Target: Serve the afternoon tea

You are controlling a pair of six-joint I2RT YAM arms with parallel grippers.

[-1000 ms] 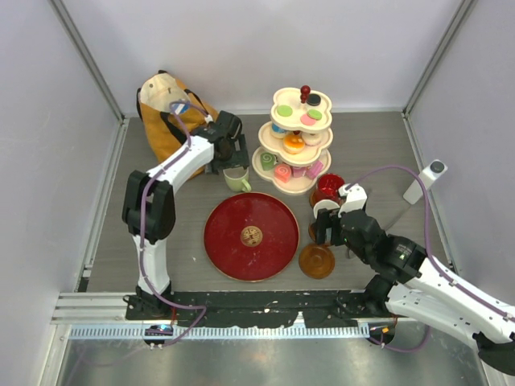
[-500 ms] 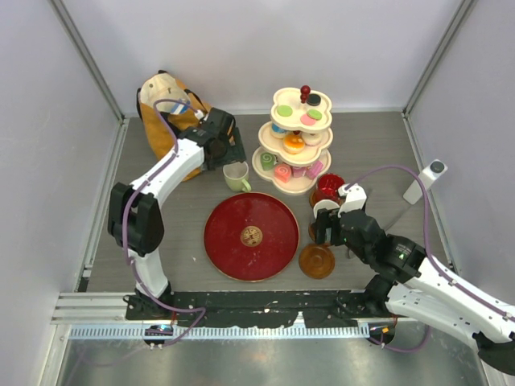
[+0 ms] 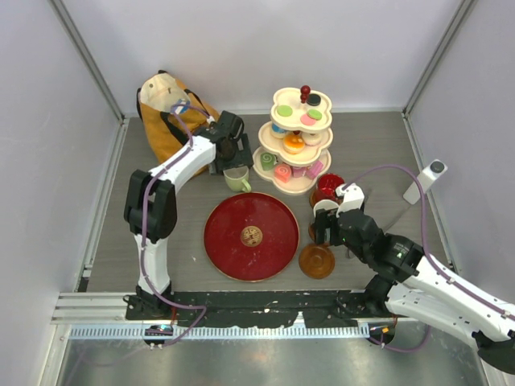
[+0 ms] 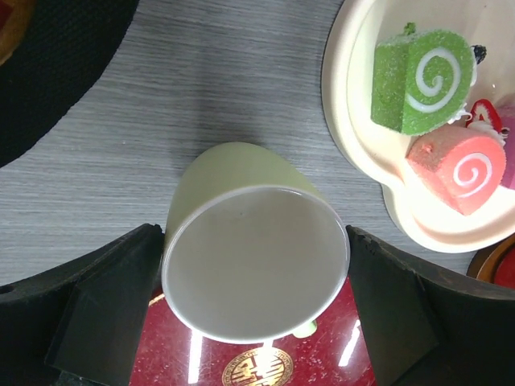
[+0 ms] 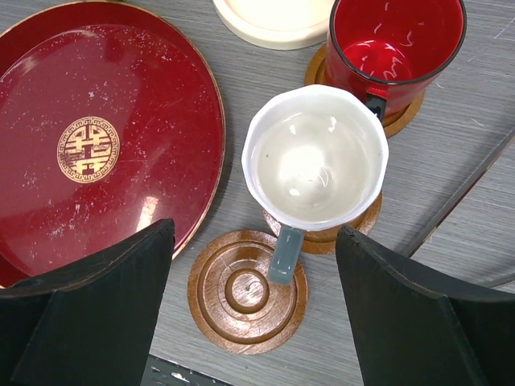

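Note:
The pale green mug (image 3: 236, 178) (image 4: 256, 265) stands on the table between the tote bag and the tiered stand. My left gripper (image 3: 232, 161) (image 4: 253, 245) hangs over it, open, with one finger close to each side of the rim. The grey-blue mug (image 5: 315, 157) sits on a wooden coaster, its handle pointing toward me. My right gripper (image 3: 331, 226) (image 5: 254, 257) is open above it, fingers wide on either side. The red mug (image 3: 328, 187) (image 5: 394, 40) stands on its own coaster just behind. Toy pastries fill the stand, among them a green swirl roll (image 4: 418, 76) and a pink one (image 4: 463, 169).
A cream three-tier stand (image 3: 294, 141) is at the back centre. The big dark-red tray (image 3: 251, 236) lies in front with a gold emblem. An empty wooden coaster (image 3: 317, 260) (image 5: 247, 292) lies beside it. The mustard tote bag (image 3: 165, 112) is at the back left, and a white device (image 3: 426, 181) stands at the right.
The left arm's elbow swung out to the left half a second ago and has come back. The green mug and the right arm have not moved.

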